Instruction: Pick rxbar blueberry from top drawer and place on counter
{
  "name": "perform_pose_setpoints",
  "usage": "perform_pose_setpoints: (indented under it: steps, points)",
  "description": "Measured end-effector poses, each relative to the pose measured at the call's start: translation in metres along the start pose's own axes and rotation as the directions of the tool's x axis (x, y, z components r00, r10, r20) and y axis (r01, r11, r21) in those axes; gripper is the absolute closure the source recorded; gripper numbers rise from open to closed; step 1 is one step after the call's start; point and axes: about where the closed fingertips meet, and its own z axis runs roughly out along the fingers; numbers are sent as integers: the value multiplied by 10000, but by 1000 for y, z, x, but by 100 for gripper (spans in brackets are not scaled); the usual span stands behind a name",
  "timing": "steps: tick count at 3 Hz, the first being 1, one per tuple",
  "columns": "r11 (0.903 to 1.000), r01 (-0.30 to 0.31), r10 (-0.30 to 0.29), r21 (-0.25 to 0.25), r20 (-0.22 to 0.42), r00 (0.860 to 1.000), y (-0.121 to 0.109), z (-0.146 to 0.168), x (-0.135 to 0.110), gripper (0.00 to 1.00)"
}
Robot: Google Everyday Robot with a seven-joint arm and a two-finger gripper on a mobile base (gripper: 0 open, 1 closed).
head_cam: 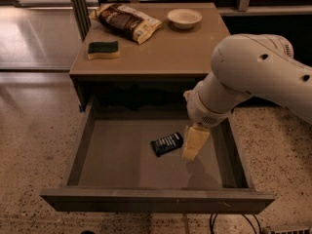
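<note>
The rxbar blueberry (167, 144), a small dark navy bar with white lettering, lies flat on the bottom of the open top drawer (117, 152), right of its middle. My gripper (193, 143) hangs inside the drawer just to the right of the bar, its cream-coloured fingers (195, 141) pointing down, close beside the bar's right end. The white arm reaches in from the right. The tan counter (161, 48) lies above and behind the drawer.
On the counter are a brown-and-cream snack bag (127, 22) at the back left, a white bowl (184, 18) at the back right and a green-and-yellow sponge (103, 49) at the left. The drawer's front panel (156, 202) is nearest the camera. Speckled floor surrounds the cabinet.
</note>
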Motion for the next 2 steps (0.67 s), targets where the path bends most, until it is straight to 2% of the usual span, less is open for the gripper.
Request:
perform_pose_setpoints:
  steps: [1,2]
  points:
    - [9991,413,-405,113,-614,9973,-5,26,0,0]
    - [9984,556,-551,47,-749,9957,-5,47,-2,0]
